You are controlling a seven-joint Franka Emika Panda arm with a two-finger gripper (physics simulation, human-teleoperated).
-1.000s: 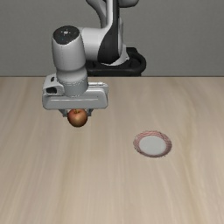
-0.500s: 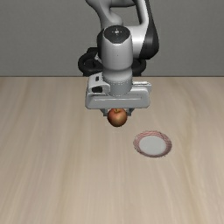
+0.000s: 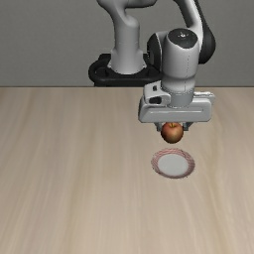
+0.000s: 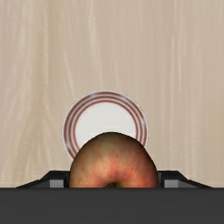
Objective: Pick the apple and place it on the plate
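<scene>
The round, red-and-yellow apple (image 3: 173, 130) sits between the two fingers of the grey hand (image 3: 174, 128), which are closed against it from either side, spread about as wide as the fruit itself. In the exterior view the hand and apple hang right of the frame's centre, off the pale wooden desk (image 3: 60, 189). The small white plate with a dark red ringed rim (image 3: 156, 165) lies on the desk just below them in the picture, and a strip of bare desk shows between fruit and plate.

The exterior view shows the apple at a slant from above, half tucked under the hand's body, so the height above the desk cannot be read off there. The wrist view looks down past the apple: the fruit covers the plate's edge nearest the fingers, and the rest of the plate lies beyond it.

The apple is nearly round, with no clear long axis. In the wrist view a dimple shows at its edge nearest the fingers; whether that is the stem end I cannot tell.
</scene>
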